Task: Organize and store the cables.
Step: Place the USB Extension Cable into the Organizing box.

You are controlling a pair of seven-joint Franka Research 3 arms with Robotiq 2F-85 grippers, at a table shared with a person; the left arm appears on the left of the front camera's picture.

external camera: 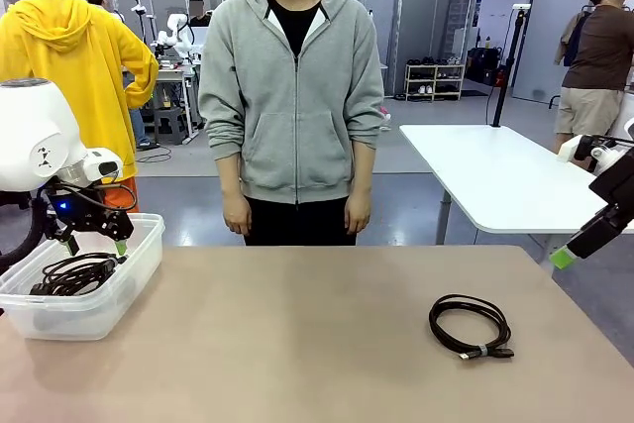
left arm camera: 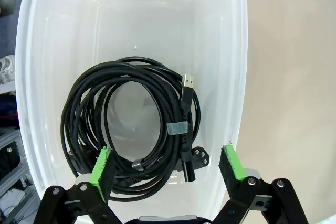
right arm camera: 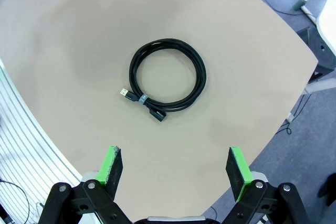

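Observation:
One coiled black cable lies alone on the right part of the tan table; in the right wrist view this cable sits straight ahead, its plug ends tied with a grey band. My right gripper hangs open high above it, at the table's right edge. Coiled black cables rest inside the clear plastic bin; from the front the bin stands at the table's left with those cables in it. My left gripper is open directly above them, holding nothing, its green pads over the bin.
A person in a grey hoodie stands at the far edge with both hands down. A white table stands behind on the right. Bare tabletop stretches between the bin and the lone cable.

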